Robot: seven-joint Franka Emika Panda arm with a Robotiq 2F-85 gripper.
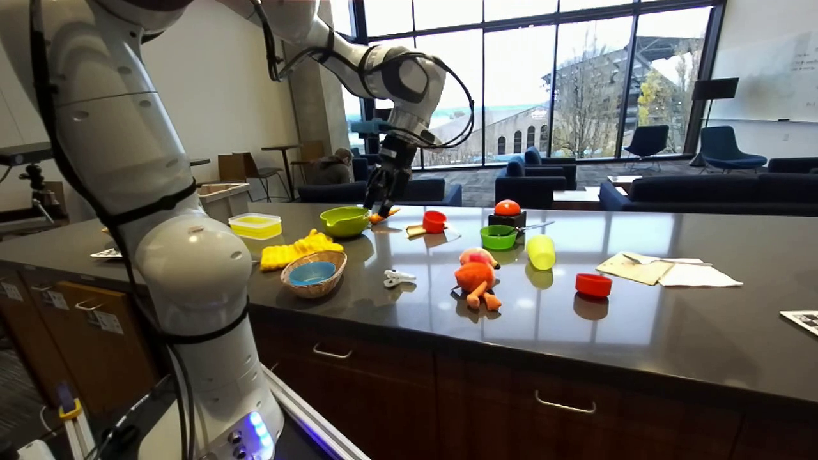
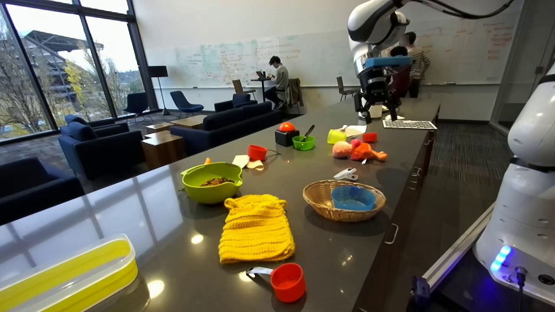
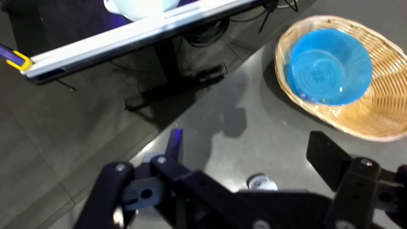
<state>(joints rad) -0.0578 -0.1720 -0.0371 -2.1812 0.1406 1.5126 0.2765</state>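
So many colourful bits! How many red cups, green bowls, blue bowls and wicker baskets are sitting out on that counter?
Red cups: 3
Green bowls: 2
Blue bowls (inside the basket): 1
Wicker baskets: 1
Total: 7

No legible text. Handwriting [image 2: 271,54] on whiteboard [image 2: 321,65] too blurred; labels [image 1: 110,321] on cabinet fronts [image 1: 124,367] too small.

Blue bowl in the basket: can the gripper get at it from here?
Probably yes: the gripper is open and empty, and nothing covers the blue bowl, though the basket crowds one side.
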